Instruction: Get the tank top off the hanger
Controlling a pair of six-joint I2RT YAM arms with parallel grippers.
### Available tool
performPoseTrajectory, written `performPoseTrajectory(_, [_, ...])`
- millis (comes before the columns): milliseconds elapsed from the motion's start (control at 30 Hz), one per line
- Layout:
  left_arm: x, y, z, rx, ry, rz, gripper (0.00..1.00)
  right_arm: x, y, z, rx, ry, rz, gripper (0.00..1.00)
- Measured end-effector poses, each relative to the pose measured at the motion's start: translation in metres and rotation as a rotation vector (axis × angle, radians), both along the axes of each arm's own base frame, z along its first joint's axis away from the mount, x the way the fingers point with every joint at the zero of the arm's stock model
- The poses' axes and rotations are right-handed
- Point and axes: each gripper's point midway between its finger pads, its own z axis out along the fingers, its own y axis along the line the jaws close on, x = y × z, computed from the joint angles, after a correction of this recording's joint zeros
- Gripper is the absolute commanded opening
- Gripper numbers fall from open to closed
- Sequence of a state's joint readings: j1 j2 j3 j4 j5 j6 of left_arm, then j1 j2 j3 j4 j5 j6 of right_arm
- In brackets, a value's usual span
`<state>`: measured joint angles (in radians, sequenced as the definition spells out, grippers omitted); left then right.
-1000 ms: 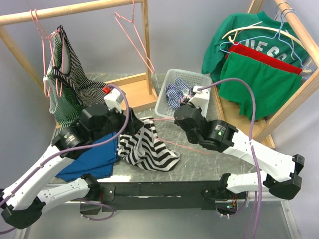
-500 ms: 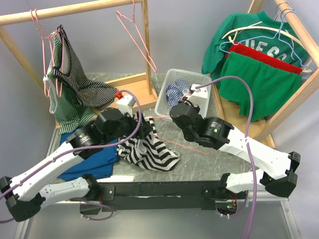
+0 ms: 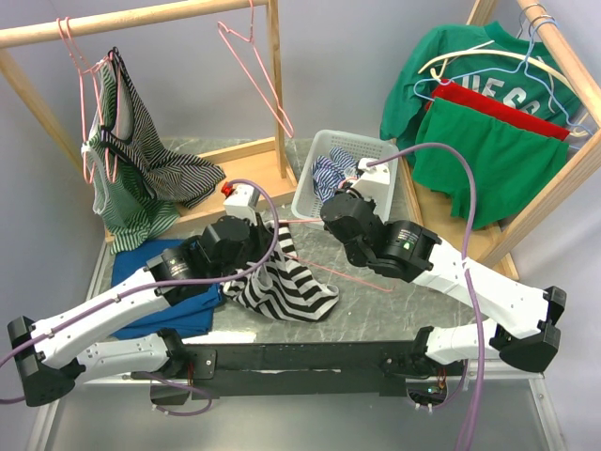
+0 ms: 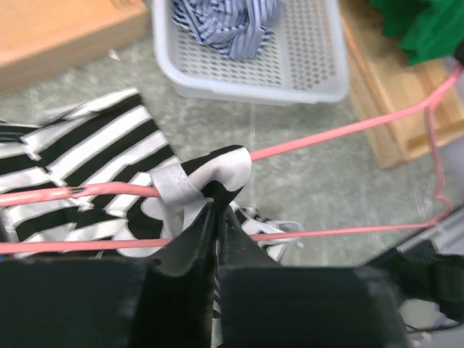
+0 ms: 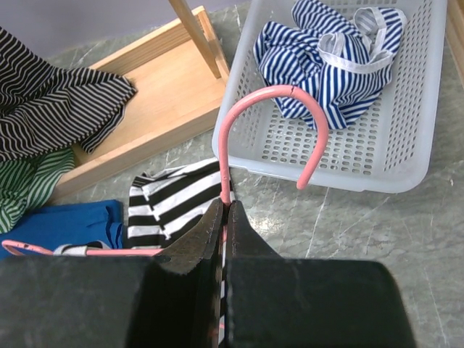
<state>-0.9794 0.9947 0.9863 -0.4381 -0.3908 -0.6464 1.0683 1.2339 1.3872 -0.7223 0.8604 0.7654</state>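
Finding: the striped tank top (image 3: 282,282) lies crumpled on the table (image 3: 394,310), in front of the white basket (image 3: 302,183), threaded on the pink hanger (image 3: 347,274), whose wire runs through it. The right gripper (image 5: 225,210) is clamped tight on the hanger's neck just below the hook, with no gap between the jaws. The left gripper (image 4: 215,209) is pinched narrow on a bunched fold of strap where the upper wire enters the cloth. Whether the jaws have caught wire as well as cloth cannot be told from the left wrist view. Assessment: the step in hand is drawing that strap off the hanger's shoulder. Recommended practice: the right arm should hold the hanger fixed and low. The left should pull the fold outward along the wire towards its end, not straight up, so the strap slides off rather than tightening. The pull should be slow; if the hanger moves with the cloth, wire is probably pinched and the grip should be retaken.
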Motion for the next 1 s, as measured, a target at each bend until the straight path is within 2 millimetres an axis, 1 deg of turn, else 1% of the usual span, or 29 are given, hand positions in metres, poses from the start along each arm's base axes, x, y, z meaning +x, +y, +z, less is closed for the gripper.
performPoseTrajectory(100, [0.003, 0.006, 0.000, 0.013, -0.007, 0.038, 0.01, 0.000, -0.001, 0.000, 0.002, 0.000, -0.003, 0.00])
performPoseTrajectory(200, [0.006, 0.017, 0.001, 0.039, -0.011, 0.084, 0.01, 0.001, -0.008, 0.000, 0.002, 0.001, -0.015, 0.00])
performPoseTrajectory(400, [0.010, 0.054, 0.007, 0.097, -0.028, 0.238, 0.01, -0.009, -0.034, -0.002, -0.016, 0.012, -0.045, 0.00])
performPoseTrajectory(467, [0.011, 0.061, 0.008, 0.105, -0.027, 0.276, 0.01, -0.013, -0.042, -0.002, -0.025, 0.018, -0.054, 0.00])
performPoseTrajectory(533, [0.012, 0.065, 0.005, 0.127, -0.018, 0.304, 0.02, -0.017, -0.051, -0.003, -0.036, 0.024, -0.070, 0.00])
performPoseTrajectory(567, [0.013, 0.065, 0.001, 0.136, -0.010, 0.310, 0.26, -0.019, -0.056, -0.003, -0.043, 0.029, -0.075, 0.00])
performPoseTrajectory(600, [0.014, 0.063, -0.002, 0.145, -0.003, 0.311, 0.48, -0.020, -0.059, -0.004, -0.048, 0.032, -0.080, 0.00])
performPoseTrajectory(667, [0.016, 0.060, -0.014, 0.184, 0.022, 0.308, 0.72, -0.023, -0.066, -0.005, -0.055, 0.035, -0.090, 0.00])
performPoseTrajectory(767, [0.016, 0.055, -0.029, 0.225, 0.057, 0.298, 0.87, -0.025, -0.076, -0.004, -0.072, 0.030, -0.110, 0.00])
performPoseTrajectory(800, [0.016, 0.053, -0.031, 0.229, 0.063, 0.288, 0.89, -0.026, -0.078, -0.003, -0.072, 0.028, -0.115, 0.00])
performPoseTrajectory(833, [0.015, 0.051, -0.032, 0.230, 0.065, 0.277, 0.97, -0.026, -0.079, -0.002, -0.070, 0.024, -0.119, 0.00])
performPoseTrajectory(867, [0.014, 0.050, -0.030, 0.224, 0.064, 0.264, 1.00, -0.026, -0.080, -0.001, -0.070, 0.023, -0.120, 0.00])
performPoseTrajectory(900, [0.013, 0.048, -0.028, 0.220, 0.061, 0.248, 0.97, -0.026, -0.080, -0.001, -0.071, 0.023, -0.119, 0.00])
performPoseTrajectory(1000, [0.008, 0.042, -0.012, 0.176, 0.029, 0.174, 0.96, -0.026, -0.079, -0.003, -0.086, 0.024, -0.109, 0.00])
